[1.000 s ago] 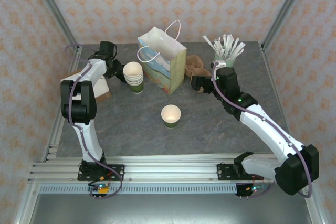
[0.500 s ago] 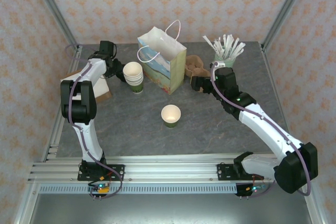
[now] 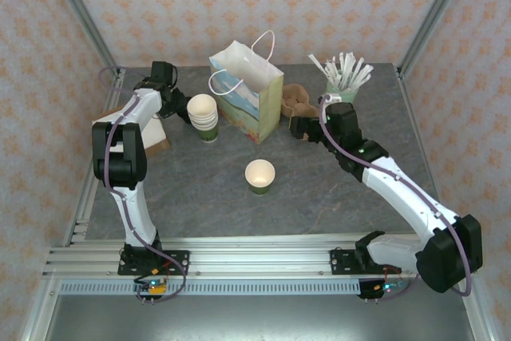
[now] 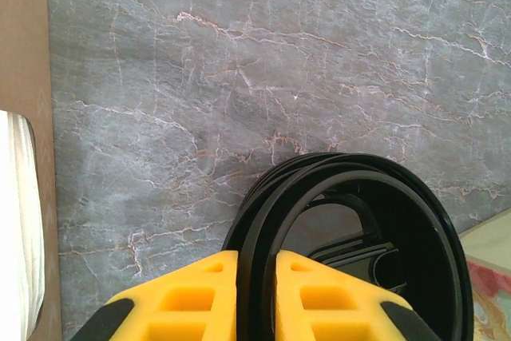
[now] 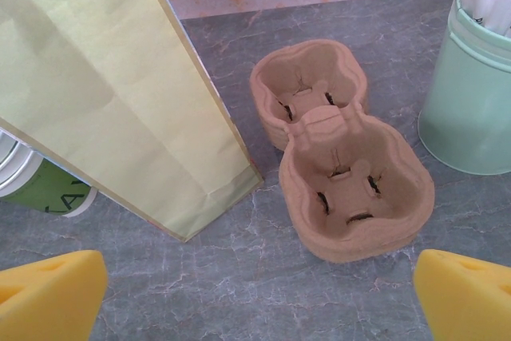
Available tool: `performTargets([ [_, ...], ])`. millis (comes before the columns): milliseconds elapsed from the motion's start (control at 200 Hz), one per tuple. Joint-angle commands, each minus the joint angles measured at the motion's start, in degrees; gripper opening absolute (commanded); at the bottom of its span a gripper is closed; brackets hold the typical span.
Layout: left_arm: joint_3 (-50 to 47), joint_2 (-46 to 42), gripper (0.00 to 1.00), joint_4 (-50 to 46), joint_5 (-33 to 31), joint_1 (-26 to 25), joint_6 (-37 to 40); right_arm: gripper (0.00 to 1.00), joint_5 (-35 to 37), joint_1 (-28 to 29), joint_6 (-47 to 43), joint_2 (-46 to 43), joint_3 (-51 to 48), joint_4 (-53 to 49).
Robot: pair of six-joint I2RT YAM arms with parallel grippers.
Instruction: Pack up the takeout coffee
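The takeout coffee's cup (image 3: 259, 175), cream inside with a green lower part, stands lidless and alone in the middle of the table. At the back left, my left gripper (image 3: 177, 106) is low beside the stack of cups. In the left wrist view its yellow fingers (image 4: 200, 293) press on either side of the rim of a black lid (image 4: 319, 177), with a second black rim showing right behind it. My right gripper (image 3: 299, 125) hovers open in front of the brown cup carrier (image 5: 351, 189), with nothing between its fingertips (image 5: 56, 285).
A paper gift bag (image 3: 247, 93) stands open at the back centre, its plain side (image 5: 104, 77) left of the carrier (image 3: 297, 101). A lidless stack of cream cups (image 3: 204, 116) is left of the bag. The mint cup of white sticks (image 3: 342, 85) stands back right. Brown card (image 3: 152, 140) lies at the left edge.
My left gripper's jaws have closed onto the black lid's rim. The right gripper has hardly moved and stayed open.
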Motion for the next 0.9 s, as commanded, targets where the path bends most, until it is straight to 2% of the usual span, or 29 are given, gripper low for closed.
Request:
performTargets([
  [0,0.48,-3.43,0.14,-0.86,-1.05,0.51,0.09,0.99,0.86,0.33,0.55,0.4,1.25,-0.33],
  [130,0.13,-5.24,0.13,-0.86,-2.83,0.66,-0.39,0.99,0.91,0.28,0.31,1.68,2.65,-1.28],
  [425,-3.16,-18.36,0.12,1.58,-6.01,1.3,-2.29,0.99,1.02,0.33,3.29,-0.8,4.83,-2.55],
  [525,-6.11,-24.86,0.11,3.38,-5.35,1.3,-5.63,0.96,-2.47,0.61,5.91,-1.41,6.71,-2.64],
  [656,-14.21,-35.06,0.11,10.94,1.44,0.33,-10.97,0.94,-7.16,2.77,9.35,-1.25,10.77,-2.17],
  [811,-19.53,-42.47,0.12,15.1,5.32,-5.61,-15.34,0.89,-18.7,5.66,15.74,3.3,18.87,-0.32],
  [896,-22.95,-44.87,0.11,20.08,7.29,-8.74,-19.25,0.86,-21.9,8.35,18.33,6.74,23.97,-0.69],
])
